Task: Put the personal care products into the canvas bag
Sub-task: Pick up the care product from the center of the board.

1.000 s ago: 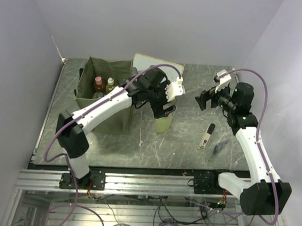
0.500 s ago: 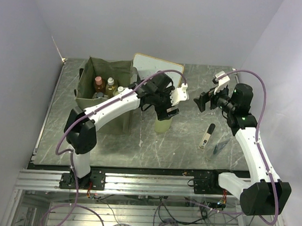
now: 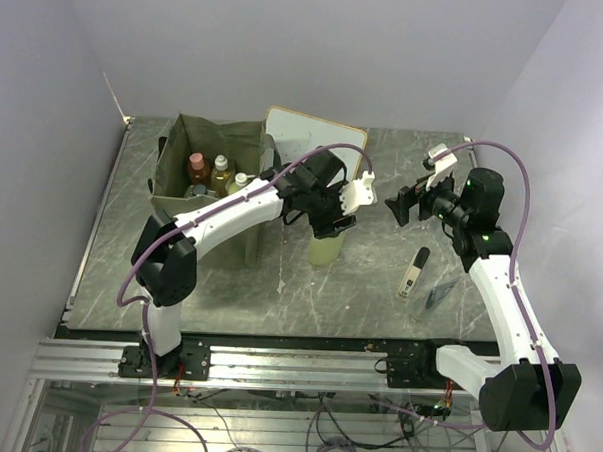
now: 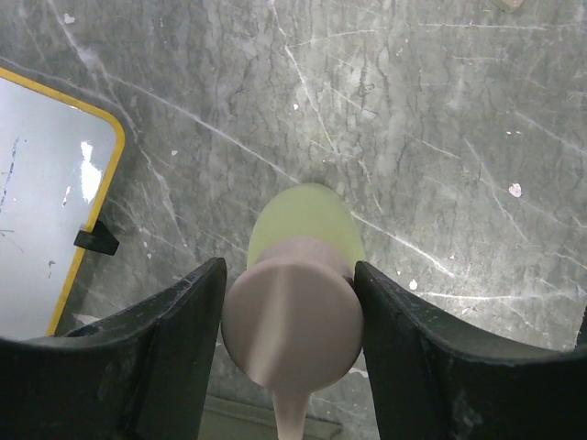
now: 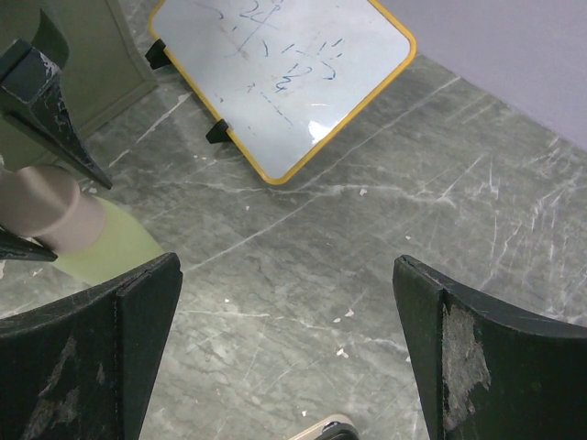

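Yellow-green bottle (image 4: pixel 303 215): left pincer (image 4: pixel 290 284) has narrowed around its pump (image 4: pixel 292 325), grip unclear; right pincer (image 5: pixel 286 275) gapes.

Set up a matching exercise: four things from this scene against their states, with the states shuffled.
Things:
1. yellow-green pump bottle
2. canvas bag
3. whiteboard
4. right gripper

States:
A. open, empty
B. has bottles inside
C. has writing on it
D. upright, outside the bag

Pairs: 1-D, 2-B, 3-C, 4-A
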### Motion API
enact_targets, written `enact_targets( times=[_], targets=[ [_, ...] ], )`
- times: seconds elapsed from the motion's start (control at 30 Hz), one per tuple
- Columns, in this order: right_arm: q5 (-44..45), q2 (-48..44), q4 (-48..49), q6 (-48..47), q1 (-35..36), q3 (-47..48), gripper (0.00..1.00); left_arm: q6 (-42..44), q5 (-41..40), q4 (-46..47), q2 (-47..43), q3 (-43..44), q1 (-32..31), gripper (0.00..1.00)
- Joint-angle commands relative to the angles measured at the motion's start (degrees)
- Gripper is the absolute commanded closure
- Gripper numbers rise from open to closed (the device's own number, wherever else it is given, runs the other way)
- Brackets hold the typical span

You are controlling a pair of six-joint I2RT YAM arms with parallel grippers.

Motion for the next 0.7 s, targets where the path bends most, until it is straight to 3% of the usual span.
enact_targets(
  times=[0.0, 0.23, 0.33, 0.47, 0.67],
  targets=[
    [-1.05, -0.65, 0.65, -0.85, -0.16, -0.50, 0.01, 1.10, -0.78, 0.34, -0.10, -0.48, -0.22, 0.33],
    [-1.38, -0.72, 0.61, -0.99, -0.16, -0.58, 0.01, 1.32, -1.60, -0.72, -0.39, 0.06, -0.22, 0.33],
    [-1.59, -0.57, 0.61, -1.03, -0.19, -0.61, 0.01, 1.69, -1.52, -1.21, -0.67, 0.15, -0.24, 0.39],
    [-1.85, -0.63, 0.63, -1.08, -0.20, -0.73, 0.01, 2.10, -1.01, -1.80, -1.18, 0.95, -0.19, 0.52],
    [-1.85, -0.56, 0.70, -1.14, -0.21, -0.78, 0.01, 3.79, -0.80, -4.88, -1.90, 4.94, -0.19, 0.92]
  ],
)
